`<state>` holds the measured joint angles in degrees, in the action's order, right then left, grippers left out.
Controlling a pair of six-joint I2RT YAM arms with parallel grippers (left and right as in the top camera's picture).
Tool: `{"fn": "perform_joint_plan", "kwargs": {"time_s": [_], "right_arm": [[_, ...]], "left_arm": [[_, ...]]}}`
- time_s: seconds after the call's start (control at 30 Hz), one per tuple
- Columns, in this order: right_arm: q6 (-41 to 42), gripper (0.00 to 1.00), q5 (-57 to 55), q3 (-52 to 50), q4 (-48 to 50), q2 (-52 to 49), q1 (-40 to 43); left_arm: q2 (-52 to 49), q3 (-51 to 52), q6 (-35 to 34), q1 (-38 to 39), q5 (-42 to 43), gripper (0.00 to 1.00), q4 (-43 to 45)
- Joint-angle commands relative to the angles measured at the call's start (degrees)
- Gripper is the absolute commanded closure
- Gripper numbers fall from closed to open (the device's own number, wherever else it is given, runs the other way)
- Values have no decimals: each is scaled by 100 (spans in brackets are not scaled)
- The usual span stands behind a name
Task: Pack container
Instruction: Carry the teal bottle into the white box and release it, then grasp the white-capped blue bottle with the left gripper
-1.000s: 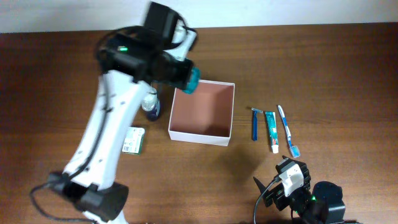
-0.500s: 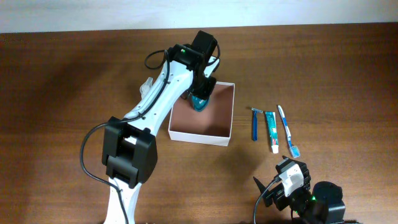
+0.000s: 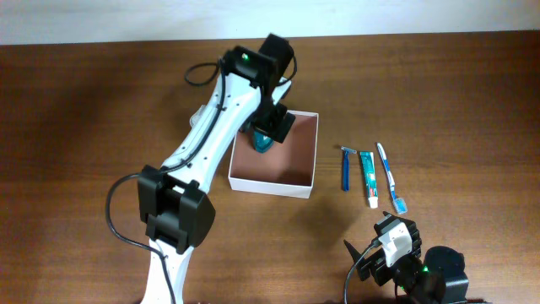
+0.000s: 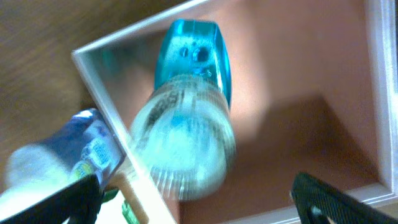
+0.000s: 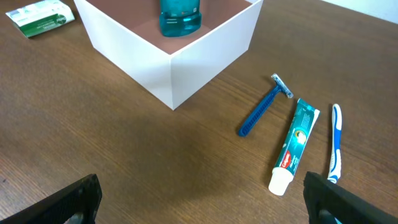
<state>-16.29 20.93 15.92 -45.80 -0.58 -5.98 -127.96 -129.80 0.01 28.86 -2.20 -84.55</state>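
Wooden table (image 3: 472, 84): nearest, the right gripper (image 5: 200, 180) sits empty, fingers spread. A razor (image 3: 345, 169), toothpaste (image 3: 368, 177) and toothbrush (image 3: 390, 177) lie at 3 o'clock of the mid-table container (image 3: 270, 184). Inside, toward 11 o'clock, a teal bottle (image 3: 262, 141) stands below the left gripper (image 4: 196, 180), fingers parted; a dark bottle (image 4: 87, 149) hugs the wall outside

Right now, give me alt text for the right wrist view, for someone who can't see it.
A white-walled container holding an upright teal bottle sits on a wooden table. Right of it lie a blue razor, a toothpaste tube and a toothbrush; a green-and-white packet lies at top left.
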Motion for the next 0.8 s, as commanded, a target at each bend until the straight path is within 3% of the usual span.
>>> {"fn": "perform_joint_plan", "kwargs": {"time_s": [0.0, 0.2, 0.43, 0.57, 0.77], "right_arm": [[52, 1, 48, -2, 17, 37, 44], [52, 1, 48, -2, 17, 37, 44], [52, 1, 48, -2, 17, 37, 44], [52, 1, 48, -2, 17, 37, 44], [52, 1, 48, -2, 17, 37, 44]], "left_arm": [[7, -1469, -4, -15, -22, 1, -1115], [466, -1768, -367, -382, 133, 1, -1215], [575, -1609, -363, -1410, 136, 1, -1215], [573, -887, -278, -1753, 133, 1, -1147], [573, 612, -170, -1816, 170, 4, -365]]}}
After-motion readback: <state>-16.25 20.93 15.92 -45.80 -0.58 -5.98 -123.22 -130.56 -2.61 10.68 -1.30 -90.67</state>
